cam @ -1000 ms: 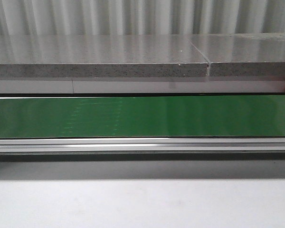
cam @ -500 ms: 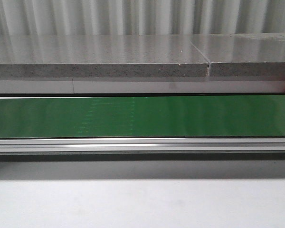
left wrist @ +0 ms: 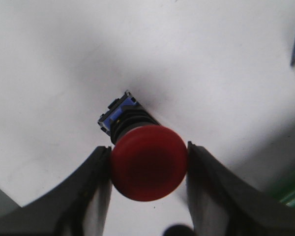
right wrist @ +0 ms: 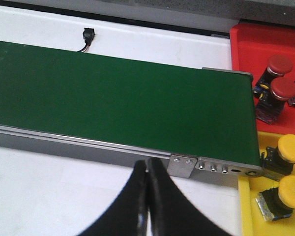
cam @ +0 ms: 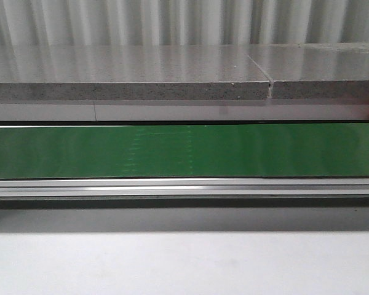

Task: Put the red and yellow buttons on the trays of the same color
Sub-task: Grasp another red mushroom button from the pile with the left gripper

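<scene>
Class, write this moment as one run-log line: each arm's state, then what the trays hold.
left gripper: shut on red button | right gripper: shut, empty | red tray: two red buttons | yellow tray: two yellow buttons

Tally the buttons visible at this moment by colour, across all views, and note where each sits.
Red buttons: 3 — one between the left gripper fingers, two in the red tray at and.
Yellow buttons: 2 — both in the yellow tray, at and.
Total: 5 buttons.
</scene>
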